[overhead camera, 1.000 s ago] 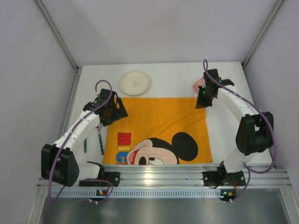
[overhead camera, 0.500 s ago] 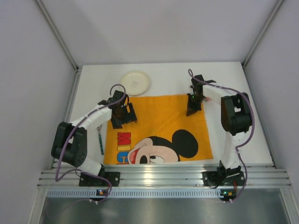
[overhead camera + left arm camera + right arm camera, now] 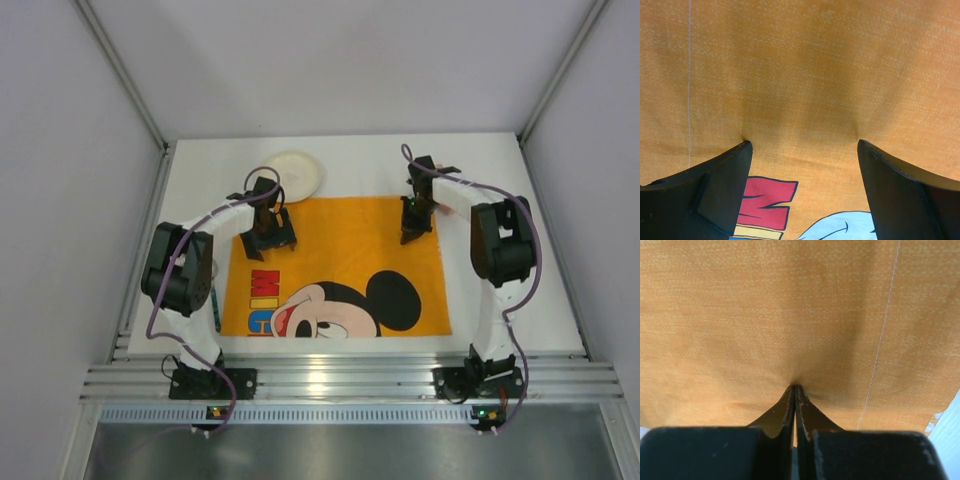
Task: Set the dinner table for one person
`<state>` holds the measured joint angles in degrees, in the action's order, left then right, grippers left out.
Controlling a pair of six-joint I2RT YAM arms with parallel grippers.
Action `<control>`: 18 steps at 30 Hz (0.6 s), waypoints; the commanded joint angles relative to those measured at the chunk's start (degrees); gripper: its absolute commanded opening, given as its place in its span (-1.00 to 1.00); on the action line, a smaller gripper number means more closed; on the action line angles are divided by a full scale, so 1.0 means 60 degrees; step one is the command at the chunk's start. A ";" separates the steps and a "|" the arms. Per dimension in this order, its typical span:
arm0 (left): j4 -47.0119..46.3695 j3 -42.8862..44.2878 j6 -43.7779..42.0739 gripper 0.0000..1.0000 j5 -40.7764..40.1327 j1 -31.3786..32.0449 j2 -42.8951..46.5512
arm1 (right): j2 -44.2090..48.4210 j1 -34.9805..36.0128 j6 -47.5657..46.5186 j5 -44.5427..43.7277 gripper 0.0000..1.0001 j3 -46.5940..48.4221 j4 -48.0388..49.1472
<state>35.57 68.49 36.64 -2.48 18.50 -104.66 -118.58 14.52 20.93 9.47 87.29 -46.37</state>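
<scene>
Orange mat (image 3: 340, 250) slid farther up white table (image 3: 360, 165), left tool (image 3: 803, 142) spread, right tool (image 3: 795, 386) closed

left arm (image 3: 215, 222): rises from its base at the near left edge, folds at a raised elbow, forearm reaching away and inward to the right.
left wrist: bent down, pointing at the surface.
left jaws: spread wide, both fingertips (image 3: 732, 162) pressed down, a broad gap between them.
right arm (image 3: 497, 245): rises from its base at the near right edge, folds at a raised elbow, forearm reaching away and inward to the left.
right wrist: bent down steeply.
right jaws: closed, fingertips (image 3: 786, 409) touching each other, tips pressed down.
</scene>
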 commanded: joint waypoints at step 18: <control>0.0252 -0.0195 0.0557 0.83 -0.0260 -0.0125 0.1358 | 0.1072 -0.0004 -0.0134 0.0765 -0.44 0.2340 -0.0299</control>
<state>36.07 66.70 38.11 -2.87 18.04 -101.78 -117.23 14.50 19.88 12.58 94.89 -48.21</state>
